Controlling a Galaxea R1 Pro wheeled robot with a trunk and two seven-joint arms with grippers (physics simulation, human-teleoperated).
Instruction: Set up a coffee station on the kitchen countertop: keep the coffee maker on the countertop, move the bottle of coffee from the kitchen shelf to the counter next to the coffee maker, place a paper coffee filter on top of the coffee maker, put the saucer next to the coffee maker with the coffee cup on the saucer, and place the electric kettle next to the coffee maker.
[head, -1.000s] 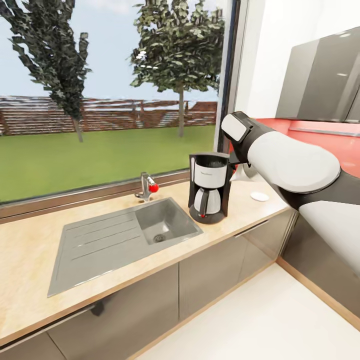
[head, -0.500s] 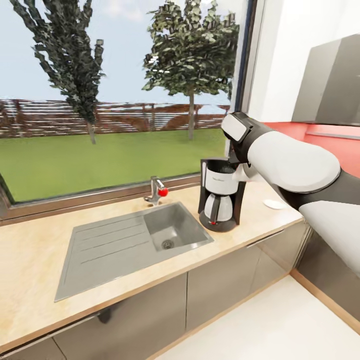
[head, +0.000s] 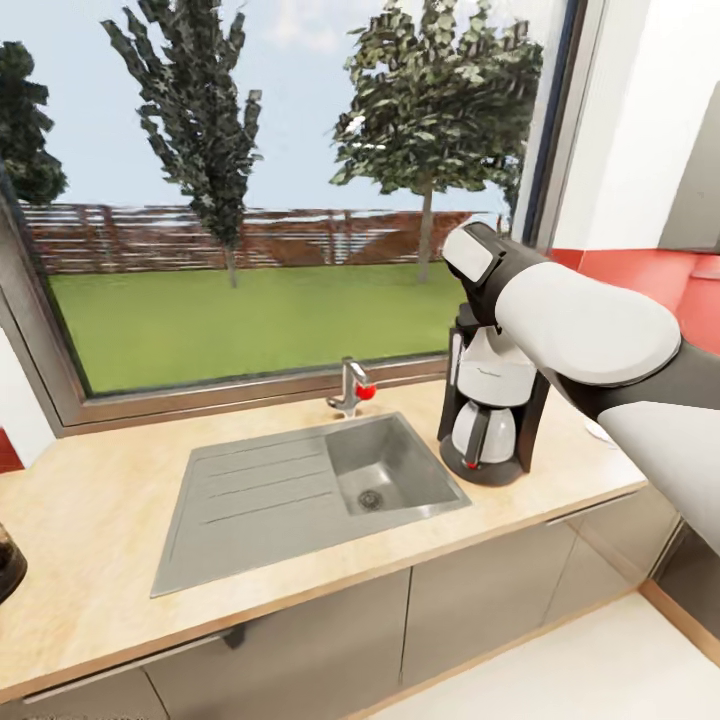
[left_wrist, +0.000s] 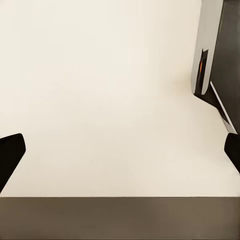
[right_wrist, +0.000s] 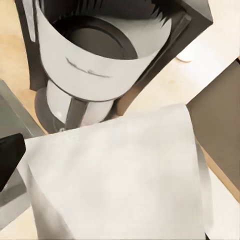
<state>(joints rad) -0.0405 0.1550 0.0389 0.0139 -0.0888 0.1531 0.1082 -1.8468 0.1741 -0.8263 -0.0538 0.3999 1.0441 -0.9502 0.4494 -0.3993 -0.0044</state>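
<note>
One paper coffee filter (right_wrist: 120, 175) sat clamped in the right jaws, held just above the coffee maker (head: 492, 410) — whose basket stood open to receive it — on the surface (head: 90, 520); the left jaws gaped wide, empty.

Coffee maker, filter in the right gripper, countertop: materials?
Coffee maker: dark grey matte body, probably plastic, with a smooth white basket. Paper coffee filter: thin white sheet with soft folds, looks like paper. Kitchen countertop: beige, faint grain, wood-look, possibly laminate.
</note>
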